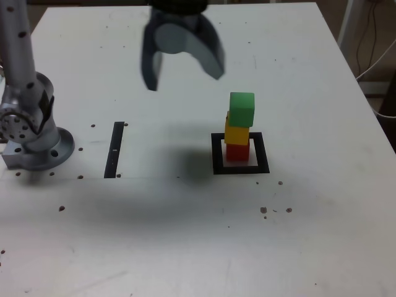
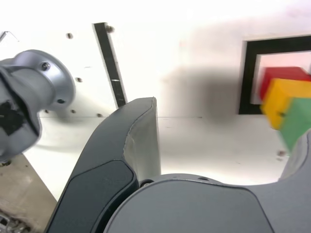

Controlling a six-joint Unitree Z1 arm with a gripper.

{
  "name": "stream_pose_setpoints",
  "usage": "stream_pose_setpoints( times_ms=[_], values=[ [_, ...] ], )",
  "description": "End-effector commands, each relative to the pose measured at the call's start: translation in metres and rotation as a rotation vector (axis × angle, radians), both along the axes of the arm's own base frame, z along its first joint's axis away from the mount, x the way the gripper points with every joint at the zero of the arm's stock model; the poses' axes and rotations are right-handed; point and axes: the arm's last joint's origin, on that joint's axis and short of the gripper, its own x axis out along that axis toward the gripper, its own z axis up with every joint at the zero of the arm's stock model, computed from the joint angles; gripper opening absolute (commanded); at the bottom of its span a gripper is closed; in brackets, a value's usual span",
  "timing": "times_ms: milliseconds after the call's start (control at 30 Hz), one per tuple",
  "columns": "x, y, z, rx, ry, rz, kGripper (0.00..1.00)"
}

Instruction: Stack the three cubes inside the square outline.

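Above the table (image 1: 185,247), the fingers (image 1: 210,59) hang spread wide, empty, apart from the stacked cubes (image 1: 240,127).

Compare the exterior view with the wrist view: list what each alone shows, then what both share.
Exterior only: the whole table, the full square outline, and the open gripper hanging clear, up and to the exterior view's left of the stack. Wrist only: a close look at one finger. Both: green cube on yellow cube on red cube, the black strip, the arm base.
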Motion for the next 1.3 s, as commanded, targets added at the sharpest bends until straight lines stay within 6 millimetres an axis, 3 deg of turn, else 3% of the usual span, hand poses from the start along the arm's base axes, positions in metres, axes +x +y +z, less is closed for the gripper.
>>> stream_pose_setpoints(
  times_ms=[0,233,467,867,1267],
  values=[
    [-0.022,0.002,-0.003,0.008,0.003,0.008,0.99],
    [-0.075,0.003,-0.020,0.035,0.018,-0.004,1.00],
    [-0.106,0.002,-0.052,0.035,0.027,-0.003,1.00],
    [-0.109,0.000,-0.092,0.004,-0.012,0.013,1.00],
    [-0.111,0.000,-0.111,-0.007,0.003,0.014,1.00]
  ],
)
